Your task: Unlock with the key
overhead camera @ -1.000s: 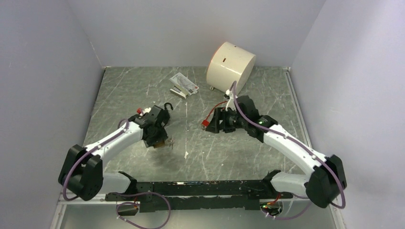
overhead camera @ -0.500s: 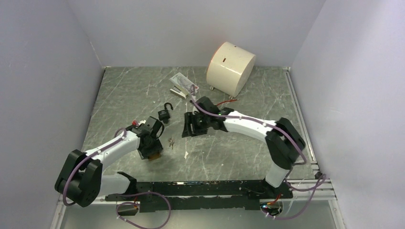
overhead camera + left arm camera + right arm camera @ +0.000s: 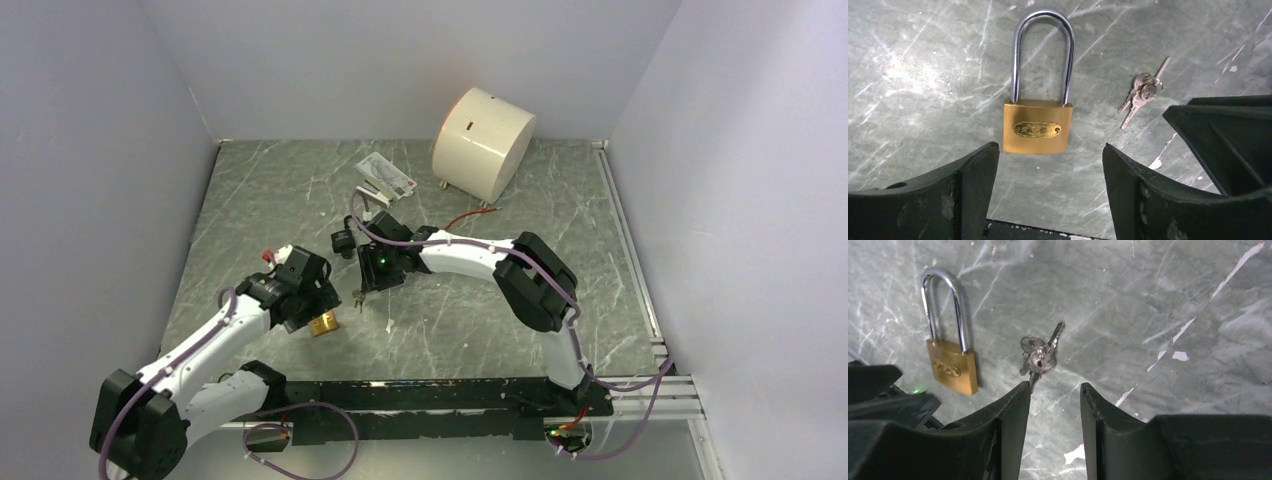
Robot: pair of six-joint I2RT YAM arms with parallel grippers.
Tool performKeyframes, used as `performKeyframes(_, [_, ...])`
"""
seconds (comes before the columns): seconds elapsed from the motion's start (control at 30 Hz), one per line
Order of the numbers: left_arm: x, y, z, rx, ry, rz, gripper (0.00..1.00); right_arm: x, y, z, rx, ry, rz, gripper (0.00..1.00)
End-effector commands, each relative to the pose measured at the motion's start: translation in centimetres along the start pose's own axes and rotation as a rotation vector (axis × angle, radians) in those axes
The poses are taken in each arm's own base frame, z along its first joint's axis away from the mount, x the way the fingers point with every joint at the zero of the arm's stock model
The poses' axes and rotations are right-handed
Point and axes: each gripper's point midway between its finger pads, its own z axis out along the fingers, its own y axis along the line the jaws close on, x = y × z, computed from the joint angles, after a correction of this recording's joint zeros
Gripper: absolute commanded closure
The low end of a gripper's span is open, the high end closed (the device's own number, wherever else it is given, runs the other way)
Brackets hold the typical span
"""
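1. The arms are the biggest risk. The left gripper and the right gripper work over the same small patch of the table. A dark body that is probably the right gripper already fills the edge of the left wrist view, so a careless reach by either arm could knock the two together.
2. The brass padlock lies flat with its shackle closed, just ahead of the left fingers. These stand wide apart and hold nothing. If they close unevenly, the smooth body may skate across the table, or it may be gripped so that the keyhole end, which cannot be seen here, is covered.
3. The keys lie flat, near the padlock and just ahead of the right fingertips, which stand a narrow gap apart with nothing between them. Because the metal is thin and flat, the tips may scrape the table and push the bunch away instead of pinching it.
4. One ring holds several keys, so the grip may catch the ring or the wrong key. The blade would then dangle and be hard to aim.
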Motion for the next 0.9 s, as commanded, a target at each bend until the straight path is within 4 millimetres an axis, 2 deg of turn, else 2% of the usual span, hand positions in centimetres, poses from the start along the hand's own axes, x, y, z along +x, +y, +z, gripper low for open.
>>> performKeyframes(0.0, [-1.5,0.1,-2.0,0.002,-0.059,-0.084,0.22,-1.4,1.1,0.2,-0.009,-0.024,-0.042,0.57])
performKeyframes(0.33, [-1.5,1.2,-3.4,0.023,-0.096,-0.159,0.23,-0.8,1.8,2.1,-0.029,0.019,-0.038,0.65])
performKeyframes(0.57, [-0.8,1.2,-3.4,0.040,-0.069,-0.172,0.24,-0.4,1.7,3.2,-0.031,0.040,-0.034,0.80])
performKeyframes(0.67, [-0.6,0.5,-3.5,0.075,-0.051,-0.176,0.24,-0.4,1.8,3.2,-0.048,0.035,-0.039,0.91])
performKeyframes(0.7, [-0.6,0.0,-3.5,0.100,-0.046,-0.179,0.24,-0.4,1.9,3.1,-0.052,0.029,-0.045,0.99])
performKeyframes(0.87, [0.3,-3.2,-3.8,0.252,0.026,-0.196,0.22,-1.2,2.2,1.3,-0.111,-0.029,-0.053,1.00])
